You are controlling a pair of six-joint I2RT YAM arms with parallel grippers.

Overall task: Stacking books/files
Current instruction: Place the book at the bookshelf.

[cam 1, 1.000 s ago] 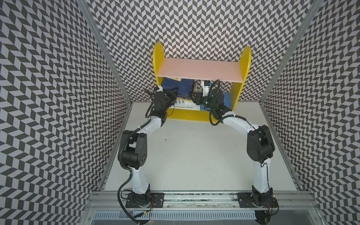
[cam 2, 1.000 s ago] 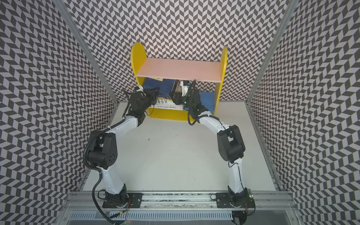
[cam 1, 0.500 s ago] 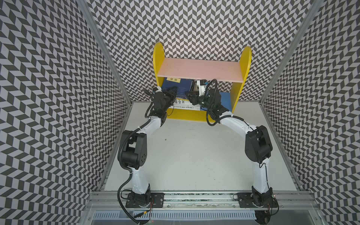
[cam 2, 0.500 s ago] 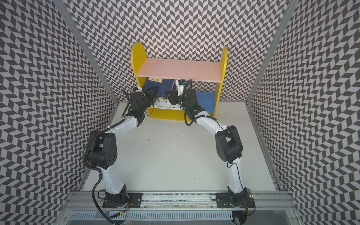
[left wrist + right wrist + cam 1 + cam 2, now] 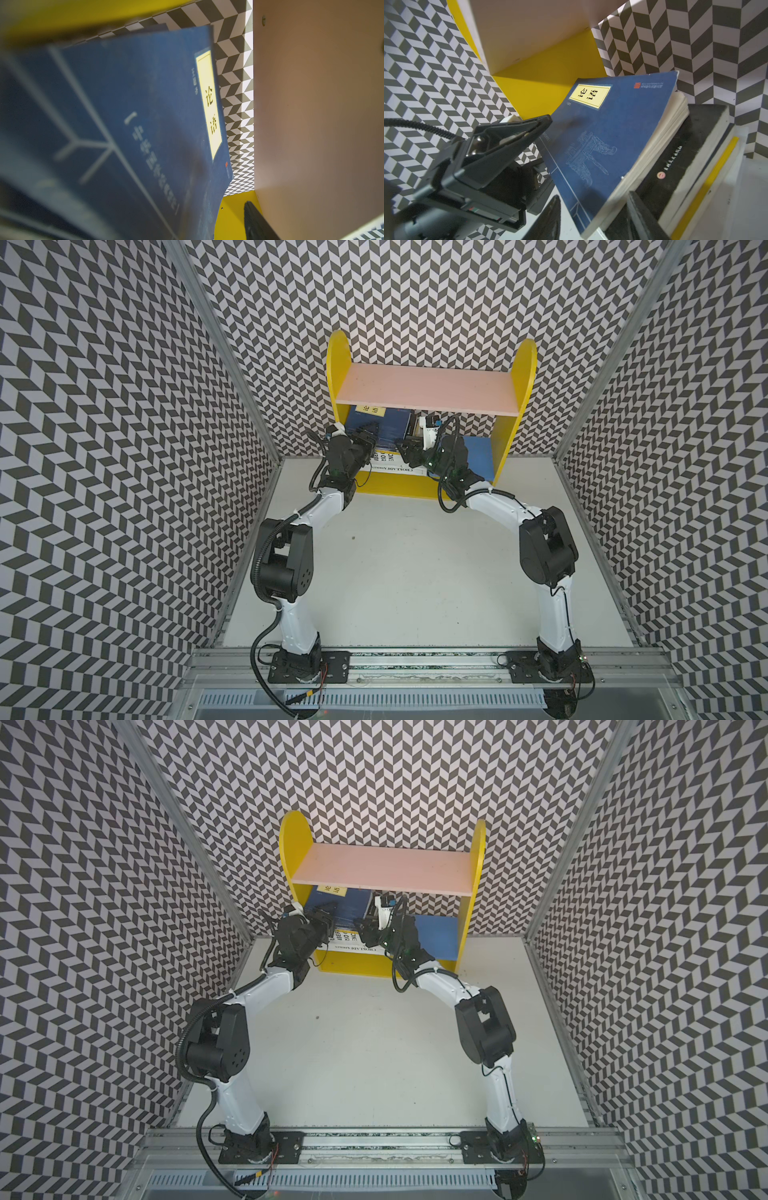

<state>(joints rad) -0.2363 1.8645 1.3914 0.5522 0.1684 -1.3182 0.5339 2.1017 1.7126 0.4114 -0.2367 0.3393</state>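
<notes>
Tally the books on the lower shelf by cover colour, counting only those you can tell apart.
navy book with yellow label: 1
black book: 1
yellow-edged book: 1
white book with black lettering: 1
Total: 4 told apart; others may be hidden in the pile.

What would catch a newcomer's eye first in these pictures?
Probably the yellow bookshelf against the zigzag-patterned back wall, with the left gripper and right gripper both reaching into its lower compartment. There, a navy book with a yellow title label rests tilted atop the other books.
</notes>
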